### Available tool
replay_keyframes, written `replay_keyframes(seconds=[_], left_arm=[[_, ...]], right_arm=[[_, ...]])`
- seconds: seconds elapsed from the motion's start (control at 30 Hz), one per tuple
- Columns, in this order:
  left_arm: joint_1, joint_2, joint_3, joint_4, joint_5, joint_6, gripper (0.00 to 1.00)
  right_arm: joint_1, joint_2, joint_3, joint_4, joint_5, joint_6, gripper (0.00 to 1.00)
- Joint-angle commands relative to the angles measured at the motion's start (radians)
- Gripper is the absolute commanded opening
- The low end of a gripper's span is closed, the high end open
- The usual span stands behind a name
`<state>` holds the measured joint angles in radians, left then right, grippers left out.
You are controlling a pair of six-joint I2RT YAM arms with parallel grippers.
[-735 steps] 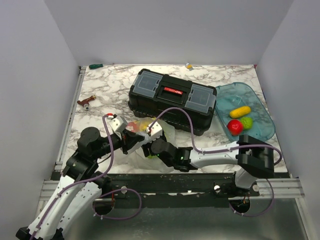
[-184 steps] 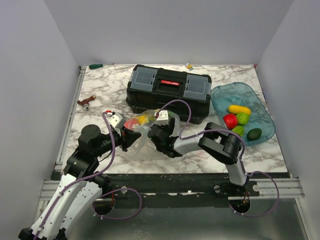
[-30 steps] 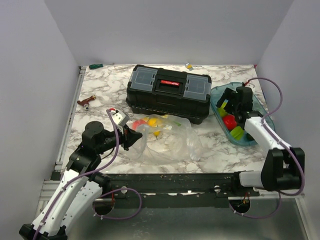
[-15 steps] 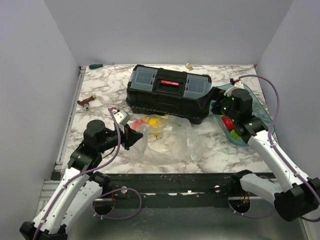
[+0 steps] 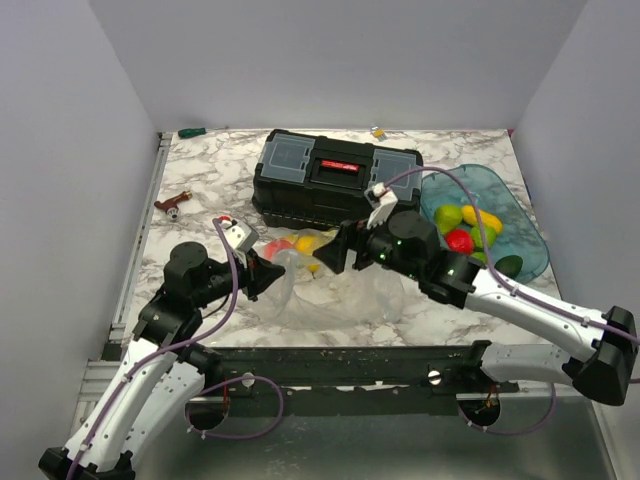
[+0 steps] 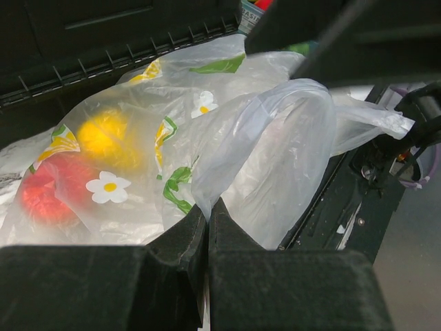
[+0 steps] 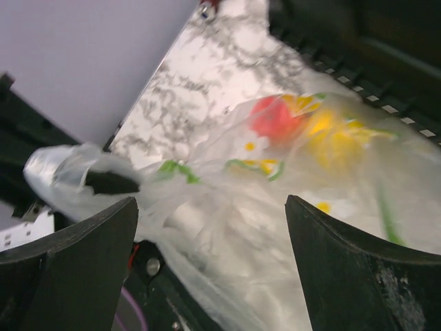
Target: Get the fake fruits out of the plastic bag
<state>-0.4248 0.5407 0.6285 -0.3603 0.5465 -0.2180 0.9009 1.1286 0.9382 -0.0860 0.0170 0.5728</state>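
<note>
The clear plastic bag (image 5: 340, 290), printed with flowers, lies in front of the toolbox. A red fake fruit (image 5: 280, 245) and a yellow one (image 5: 312, 243) show through its film at the far left. My left gripper (image 5: 266, 275) is shut on a bunched edge of the bag (image 6: 275, 145), with the red fruit (image 6: 45, 193) and yellow fruit (image 6: 103, 134) beyond it. My right gripper (image 5: 338, 255) hovers open over the bag (image 7: 227, 227), nothing between its fingers. Its wrist view shows the red fruit (image 7: 275, 117) and yellow fruit (image 7: 331, 134) ahead.
The black toolbox (image 5: 335, 180) stands shut right behind the bag. A translucent blue tray (image 5: 500, 190) at the right holds several fruits, among them red (image 5: 458, 240) and yellow (image 5: 482, 220). A small brown tool (image 5: 172, 205) lies at the left.
My right arm has swung left from the blue tray to above the bag, its gripper still open. The left gripper keeps its hold on the bag's edge.
</note>
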Motion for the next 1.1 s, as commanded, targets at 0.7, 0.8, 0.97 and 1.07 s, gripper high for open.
replay_keyframes(seconds=[0.7,0.8,0.97,1.07], left_arm=[[0.011,-0.008,0.014,0.020,0.023,-0.002,0.00],[0.010,0.002,0.017,0.025,0.064,-0.006,0.00],[0.010,-0.003,0.013,0.029,0.063,-0.006,0.00],[0.009,-0.008,0.012,0.030,0.074,-0.007,0.00]], right_arm=[[0.287,0.352,-0.226,0.440,0.585,-0.021,0.53],[0.287,0.459,-0.217,0.556,0.625,-0.034,0.55],[0.288,0.607,-0.151,0.659,0.746,-0.059,0.63],[0.287,0.657,-0.151,0.778,0.789,-0.101,0.70]])
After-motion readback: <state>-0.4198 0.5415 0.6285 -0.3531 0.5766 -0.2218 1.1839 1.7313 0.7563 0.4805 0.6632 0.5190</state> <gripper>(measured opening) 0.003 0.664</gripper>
